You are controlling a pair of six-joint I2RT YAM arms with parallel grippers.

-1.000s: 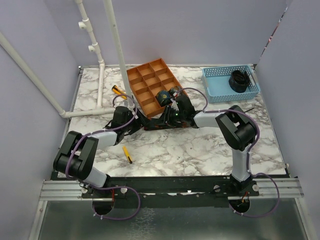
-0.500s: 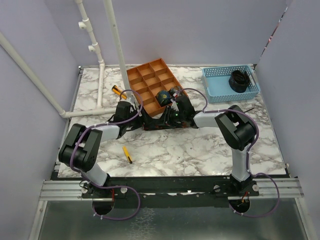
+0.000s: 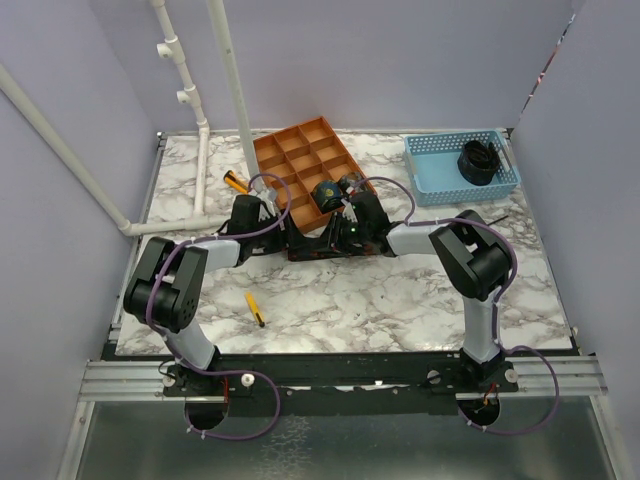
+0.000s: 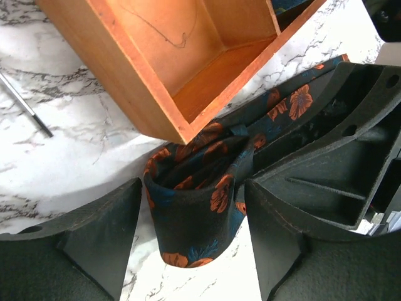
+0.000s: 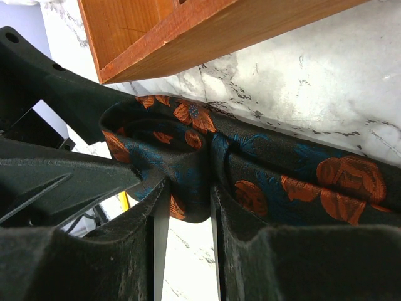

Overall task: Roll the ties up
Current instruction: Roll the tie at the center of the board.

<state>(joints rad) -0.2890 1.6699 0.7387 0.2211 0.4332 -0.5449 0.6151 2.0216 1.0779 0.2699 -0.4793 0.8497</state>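
Note:
A dark tie with orange flowers (image 3: pixel 318 247) lies on the marble in front of the orange tray (image 3: pixel 290 160). In the left wrist view its folded end stands as a loop (image 4: pixel 194 213) between my left gripper's (image 4: pixel 193 251) open jaws, with thin gaps on both sides. My right gripper (image 5: pixel 182 207) is shut on a fold of the same tie (image 5: pixel 276 175) right beside the left one. In the top view both grippers, left (image 3: pixel 270 222) and right (image 3: pixel 330 232), meet at the tray's near corner. A rolled tie (image 3: pixel 325 194) sits in a tray compartment.
The tray's wall (image 4: pixel 125 81) is just beyond the loop. A blue basket (image 3: pixel 440 170) at the back right holds another dark coil (image 3: pixel 478 160). A yellow pen (image 3: pixel 255 308) lies near the front left, an orange-yellow tool (image 3: pixel 237 182) left of the tray, and white pipes (image 3: pixel 200 170) beyond.
My left arm has reached forward and right, bringing its gripper up to the tie's end by the tray corner. The right gripper and the tie have stayed put.

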